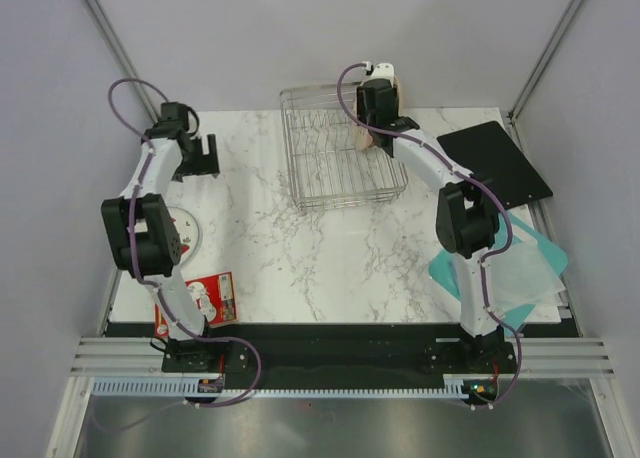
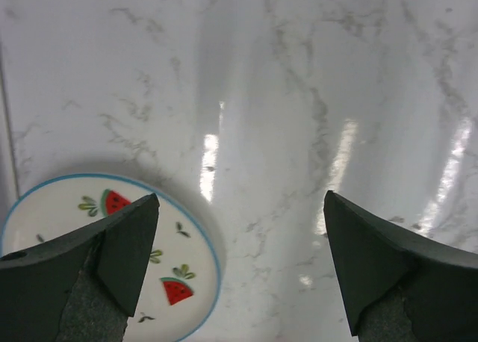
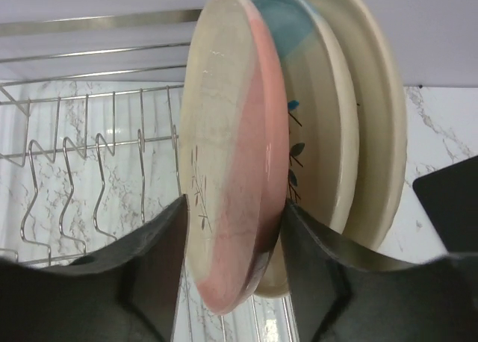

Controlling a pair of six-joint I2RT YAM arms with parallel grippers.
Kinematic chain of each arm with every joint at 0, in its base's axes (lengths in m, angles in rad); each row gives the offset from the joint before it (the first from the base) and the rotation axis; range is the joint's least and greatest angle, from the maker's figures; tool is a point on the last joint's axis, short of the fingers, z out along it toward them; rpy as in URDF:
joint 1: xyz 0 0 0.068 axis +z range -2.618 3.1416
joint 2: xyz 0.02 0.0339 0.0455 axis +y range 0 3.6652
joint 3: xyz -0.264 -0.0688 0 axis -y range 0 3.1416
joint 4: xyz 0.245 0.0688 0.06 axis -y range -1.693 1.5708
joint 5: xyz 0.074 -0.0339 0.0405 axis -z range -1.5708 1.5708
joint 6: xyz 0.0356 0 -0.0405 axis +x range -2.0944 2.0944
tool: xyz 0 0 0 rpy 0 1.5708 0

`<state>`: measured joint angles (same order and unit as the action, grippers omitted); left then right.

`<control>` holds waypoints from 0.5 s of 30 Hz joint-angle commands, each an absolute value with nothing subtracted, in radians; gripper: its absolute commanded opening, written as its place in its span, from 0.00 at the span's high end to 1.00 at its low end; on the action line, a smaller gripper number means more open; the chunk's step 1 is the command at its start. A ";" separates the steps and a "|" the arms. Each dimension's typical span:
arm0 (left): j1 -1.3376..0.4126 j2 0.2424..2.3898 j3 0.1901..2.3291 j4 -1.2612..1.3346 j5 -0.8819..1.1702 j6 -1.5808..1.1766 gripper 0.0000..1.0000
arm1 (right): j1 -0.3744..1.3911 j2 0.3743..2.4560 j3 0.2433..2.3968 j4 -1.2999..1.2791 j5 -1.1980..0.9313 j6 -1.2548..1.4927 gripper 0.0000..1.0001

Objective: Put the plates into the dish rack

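Note:
The dish rack [image 1: 330,168] stands at the back middle of the table; its wire prongs [image 3: 67,178] show in the right wrist view. My right gripper [image 1: 378,106] is at its right end, opening around the rim of the upright cream-and-pink plate [image 3: 231,155]. My right gripper [image 3: 233,237] has one finger on each side. The blue-half plate [image 3: 314,110] and a third cream plate [image 3: 377,118] stand upright just behind it. My left gripper [image 1: 200,156] is open and empty above the table's left side. The small white plate with red fruit marks [image 2: 183,263] lies flat below the left gripper [image 2: 239,271]; it also shows in the top view [image 1: 188,233].
A flat black board [image 1: 495,163] lies at the back right. Teal sheets [image 1: 520,263] lie at the right edge. A red-and-white packet [image 1: 215,296] lies at the front left beside the left arm.

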<state>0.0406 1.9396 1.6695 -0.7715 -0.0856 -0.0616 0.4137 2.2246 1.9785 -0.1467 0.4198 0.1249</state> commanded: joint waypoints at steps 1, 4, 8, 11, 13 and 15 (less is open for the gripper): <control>0.187 1.815 1.553 -0.747 -0.043 0.163 0.03 | 0.414 2.117 2.000 -0.168 0.445 0.123 0.34; 0.192 1.813 1.473 -0.788 -0.066 0.274 0.11 | 0.414 2.021 1.933 -0.187 0.433 0.120 0.27; 0.190 1.802 1.384 -0.831 -0.037 0.347 0.23 | 0.414 1.890 1.815 -0.201 0.330 0.127 0.26; 0.192 1.801 1.355 -0.851 -0.051 0.357 0.28 | 0.414 1.824 1.720 -0.199 0.203 0.123 0.24; 0.190 1.809 1.348 -0.861 -0.061 0.350 0.31 | 0.414 1.801 1.668 -0.189 0.138 0.112 0.23; 0.190 1.830 1.353 -0.885 -0.045 0.350 0.38 | 0.414 1.789 1.623 -0.192 0.135 0.121 0.21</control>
<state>0.1818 1.8297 1.3460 -0.8463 -0.0643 0.2832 0.4129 1.8141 1.7077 -0.1875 0.2420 0.1211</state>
